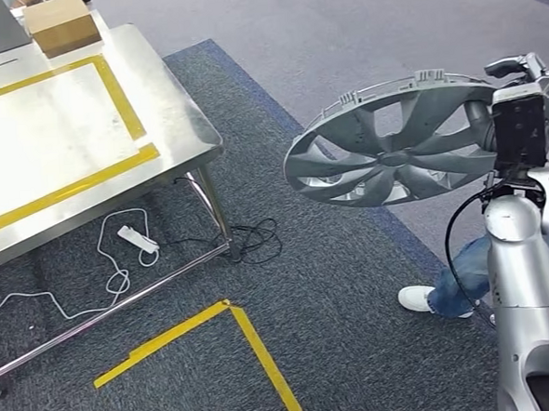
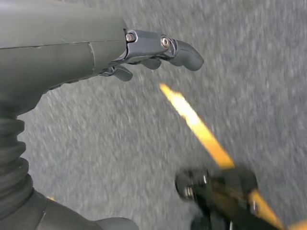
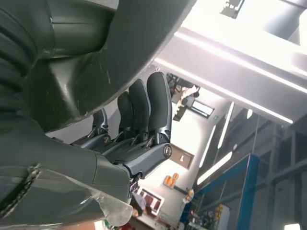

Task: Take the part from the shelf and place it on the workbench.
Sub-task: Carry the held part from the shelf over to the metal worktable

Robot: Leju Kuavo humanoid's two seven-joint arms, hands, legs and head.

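Right hand (image 3: 145, 129) grips hubcap (image 1: 388, 152) to the right of workbench (image 1: 174, 100).

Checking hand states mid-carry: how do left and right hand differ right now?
The right hand grips the silver wheel cover, raised at chest height; the left hand holds nothing, fingers loosely extended, hanging over grey carpet. Both have dark fingers.

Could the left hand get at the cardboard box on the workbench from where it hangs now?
Probably not. The left hand hangs over carpet, holding nothing, while the cardboard box sits at the far end of the workbench, with the tabletop stretching between. The robot would likely need to step closer.
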